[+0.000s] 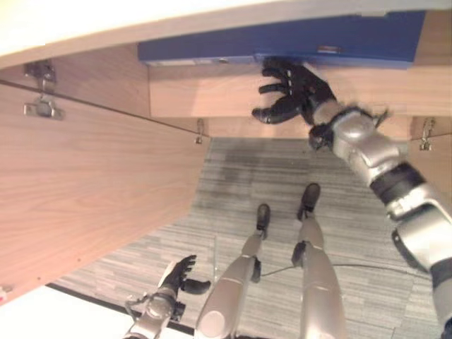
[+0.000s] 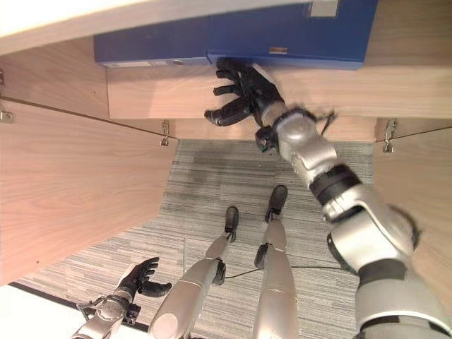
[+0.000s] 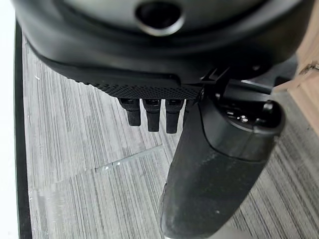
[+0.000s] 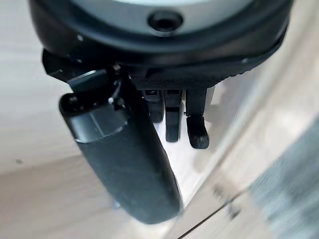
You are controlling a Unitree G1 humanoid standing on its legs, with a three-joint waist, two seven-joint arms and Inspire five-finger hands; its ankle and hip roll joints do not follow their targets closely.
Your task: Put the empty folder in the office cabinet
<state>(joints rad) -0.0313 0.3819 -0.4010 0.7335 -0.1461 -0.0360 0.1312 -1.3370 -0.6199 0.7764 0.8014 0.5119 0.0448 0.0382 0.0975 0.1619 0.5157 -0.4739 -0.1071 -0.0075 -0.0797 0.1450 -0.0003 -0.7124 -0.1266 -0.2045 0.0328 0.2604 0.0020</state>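
A blue folder lies flat on the wooden shelf inside the office cabinet, its front edge set back from the shelf's lip. My right hand is raised to that edge. Its fingers are spread and loosely bent, and the fingertips are by the folder's front edge without gripping it. In the right wrist view, the thumb and fingers hang in front of pale wood with nothing between them. My left hand hangs low over the floor, relaxed and holding nothing.
The cabinet's left door stands open on metal hinges, and the right door is open too. Grey striped carpet lies below. A white surface borders the lower left.
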